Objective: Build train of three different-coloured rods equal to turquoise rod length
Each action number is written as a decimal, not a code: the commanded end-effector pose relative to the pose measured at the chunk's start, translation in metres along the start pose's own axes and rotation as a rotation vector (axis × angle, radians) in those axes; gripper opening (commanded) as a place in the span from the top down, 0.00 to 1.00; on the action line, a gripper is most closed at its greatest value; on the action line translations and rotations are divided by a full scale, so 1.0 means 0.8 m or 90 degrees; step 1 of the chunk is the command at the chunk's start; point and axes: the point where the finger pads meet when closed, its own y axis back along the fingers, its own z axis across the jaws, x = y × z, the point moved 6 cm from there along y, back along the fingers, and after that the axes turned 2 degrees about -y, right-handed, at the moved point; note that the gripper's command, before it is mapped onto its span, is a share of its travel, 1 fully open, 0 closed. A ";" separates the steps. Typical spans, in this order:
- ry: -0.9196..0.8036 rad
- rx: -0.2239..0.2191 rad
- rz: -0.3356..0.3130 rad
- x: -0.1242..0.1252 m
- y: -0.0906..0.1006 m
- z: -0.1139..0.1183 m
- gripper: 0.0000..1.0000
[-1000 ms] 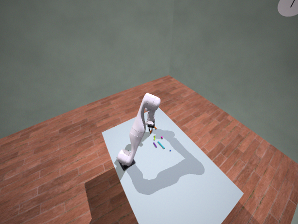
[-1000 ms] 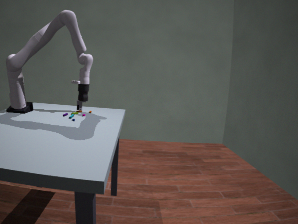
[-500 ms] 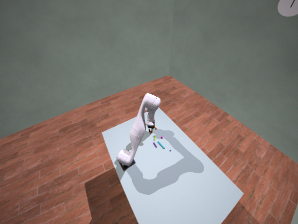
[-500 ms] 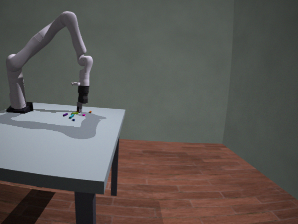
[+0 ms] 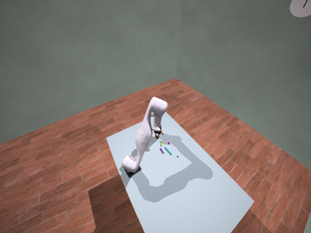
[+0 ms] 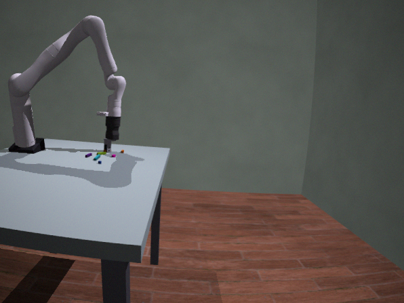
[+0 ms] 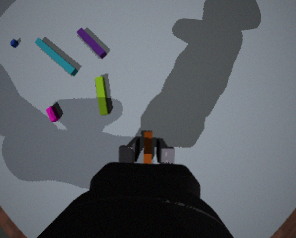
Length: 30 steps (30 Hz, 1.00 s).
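Note:
My gripper (image 5: pixel 157 136) (image 6: pixel 107 148) (image 7: pixel 148 146) is part open and points down low over the table, its fingers on either side of an orange rod (image 7: pixel 148 142), with a gap on each side. A second orange rod (image 5: pixel 162 133) (image 6: pixel 122 151) lies beyond the gripper, hidden in the wrist view. A lime rod (image 5: pixel 161 143) (image 6: pixel 102 153) (image 7: pixel 102 95) lies nearest the gripper. A turquoise rod (image 5: pixel 168 150) (image 6: pixel 97 157) (image 7: pixel 56 56) and a purple rod (image 5: pixel 162 150) (image 6: pixel 88 155) (image 7: pixel 92 43) lie apart, nearly parallel. A magenta rod (image 5: pixel 168 143) (image 6: pixel 113 156) (image 7: pixel 53 114) lies separately.
A small blue rod (image 5: pixel 177 156) (image 6: pixel 99 162) (image 7: pixel 14 43) lies past the turquoise rod. The arm's base stands at one edge of the pale table (image 5: pixel 208 205) (image 6: pixel 85 209). The arm's shadow falls across the table. No rods touch each other in the wrist view.

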 end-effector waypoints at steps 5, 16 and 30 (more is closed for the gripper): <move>0.000 0.000 -0.001 -0.001 0.001 0.000 0.46; 0.000 0.000 -0.001 -0.001 0.001 0.000 0.46; 0.000 0.000 -0.001 -0.001 0.001 0.000 0.76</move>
